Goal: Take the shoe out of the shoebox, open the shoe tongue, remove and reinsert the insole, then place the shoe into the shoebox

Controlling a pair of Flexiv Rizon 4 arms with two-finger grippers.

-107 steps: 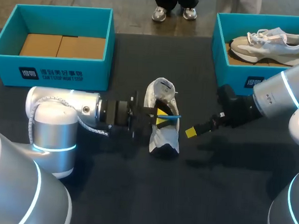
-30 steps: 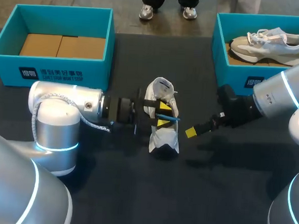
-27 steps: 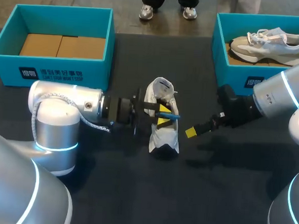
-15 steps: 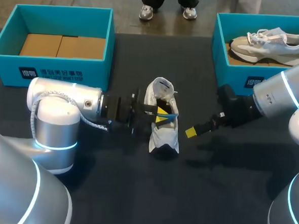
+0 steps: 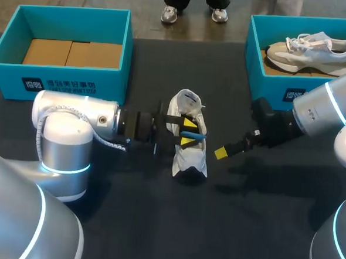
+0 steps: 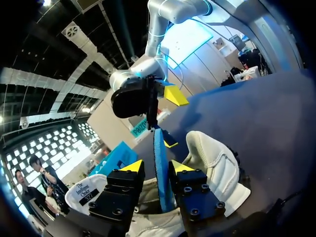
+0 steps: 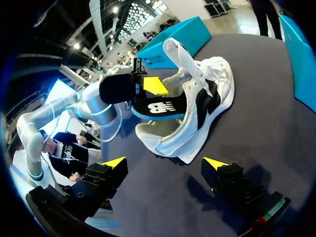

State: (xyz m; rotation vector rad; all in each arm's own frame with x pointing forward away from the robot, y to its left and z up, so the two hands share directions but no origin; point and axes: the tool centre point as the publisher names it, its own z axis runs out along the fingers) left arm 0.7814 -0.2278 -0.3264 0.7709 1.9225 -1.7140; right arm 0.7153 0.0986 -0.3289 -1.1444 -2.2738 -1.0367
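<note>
The left gripper (image 6: 155, 168) has let go of the insole (image 5: 195, 134): its two yellow tips stand slightly apart, with the thin blue-edged insole edge-up between them. The insole stands at the opening of the white shoe (image 5: 189, 157), which stands upright on its sole in the middle of the dark surface (image 5: 155, 222), opening facing up. How much of the insole sits inside the shoe cannot be told. The right gripper (image 7: 165, 162) hangs low just to the right of the shoe, apart from it, fingers spread wide with nothing between them — it touches neither shoe nor insole. At the far left stands a teal shoebox (image 5: 59, 75) with brown cardboard in its bottom; at the far right a second teal shoebox (image 5: 269, 88) holds another shoe (image 5: 310, 50).
</note>
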